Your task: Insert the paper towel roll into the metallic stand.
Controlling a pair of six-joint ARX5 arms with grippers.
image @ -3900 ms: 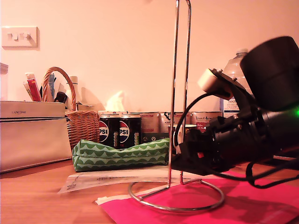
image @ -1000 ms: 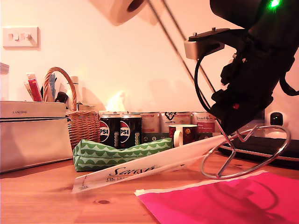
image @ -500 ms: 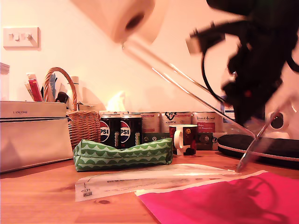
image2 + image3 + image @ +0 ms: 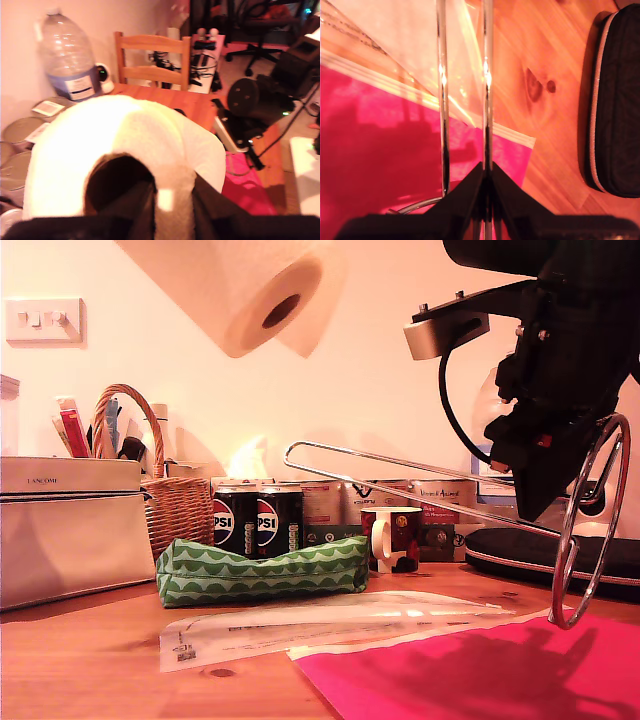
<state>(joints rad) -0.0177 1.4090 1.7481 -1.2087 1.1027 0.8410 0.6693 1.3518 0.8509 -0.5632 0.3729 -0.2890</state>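
Rods of the metallic stand [image 4: 400,475], clamped in my second gripper [image 4: 484,172], lie near level, looped tip below the paper towel roll [image 4: 255,290] pinched by my first gripper [image 4: 172,200].

Warm pinkish light falls on a plain pale wall [image 4: 180,390] carrying a white switch plate [image 4: 41,319] at the exterior view's left, above a wooden table [image 4: 90,660], while a wooden chair [image 4: 152,57] and a black office chair [image 4: 260,35] stand beyond.
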